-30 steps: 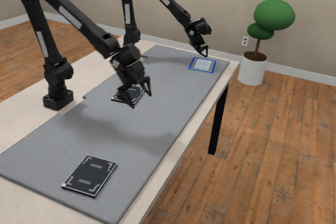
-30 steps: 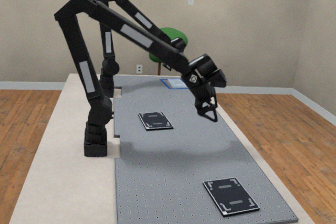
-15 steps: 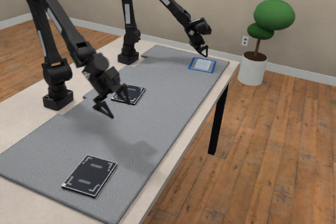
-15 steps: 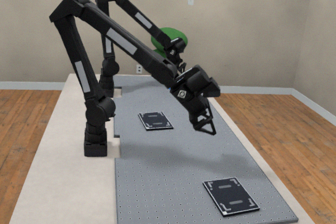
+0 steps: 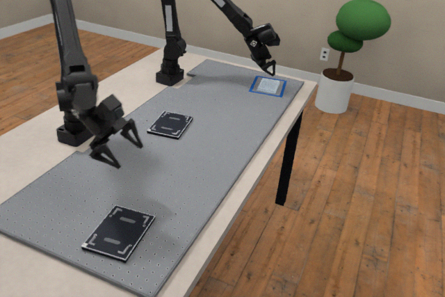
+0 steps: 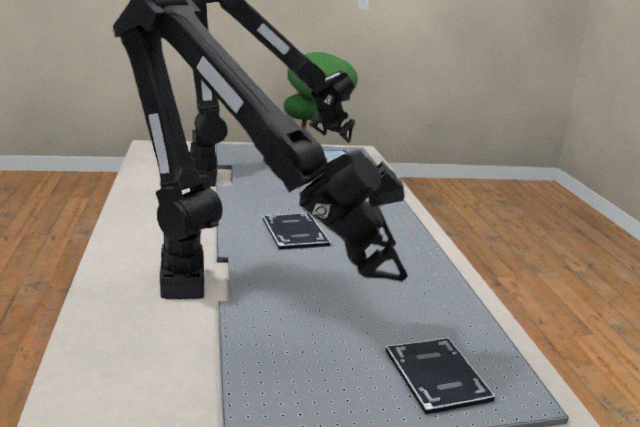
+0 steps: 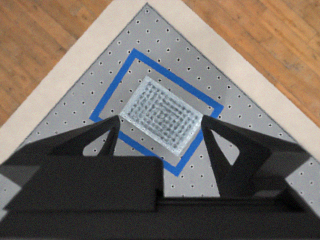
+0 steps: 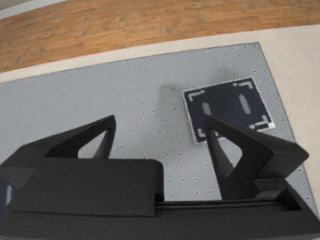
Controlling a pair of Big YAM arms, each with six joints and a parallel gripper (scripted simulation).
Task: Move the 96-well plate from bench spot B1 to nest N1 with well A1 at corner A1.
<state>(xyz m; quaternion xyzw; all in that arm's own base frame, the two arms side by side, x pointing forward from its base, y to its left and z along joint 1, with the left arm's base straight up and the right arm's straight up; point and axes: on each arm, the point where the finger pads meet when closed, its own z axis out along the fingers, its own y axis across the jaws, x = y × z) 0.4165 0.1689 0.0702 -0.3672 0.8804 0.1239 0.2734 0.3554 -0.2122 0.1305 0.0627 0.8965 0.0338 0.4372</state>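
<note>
Hovering at the far end of the table, the left gripper, farther away than the other, stands wide open. The 96-well plate lies below it inside the blue outline, its long axis slanting across the fingers' line.

Left gripper: fingers wide apart, aimed down, nothing between them. Right gripper: also wide open, tilted downward, nothing held. Both arms bent high at the elbow, forearms sloping down to the wrists.
</note>
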